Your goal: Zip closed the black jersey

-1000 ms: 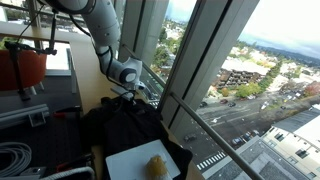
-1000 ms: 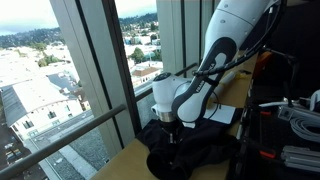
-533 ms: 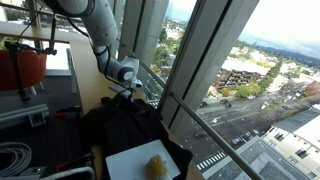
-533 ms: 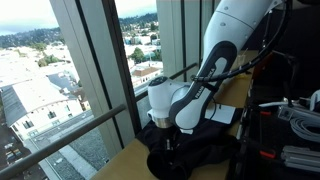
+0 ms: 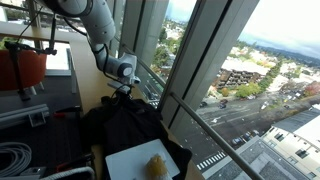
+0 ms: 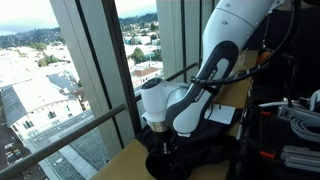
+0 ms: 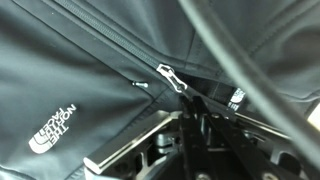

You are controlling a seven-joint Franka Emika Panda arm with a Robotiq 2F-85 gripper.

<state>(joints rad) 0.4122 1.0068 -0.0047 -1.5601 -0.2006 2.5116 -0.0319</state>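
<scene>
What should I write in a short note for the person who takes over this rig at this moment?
Gripper: down low over the black jersey, which lies bunched on the table by the window. It is nearly shut.
Zipper pull: in the wrist view it sits between the jaws of the gripper, and it looks grasped. The white logo is to one side of it.
Done: the arm is brought to the zip.
Left: draw the pull along the track. I cannot tell how far the zip is already closed.
</scene>
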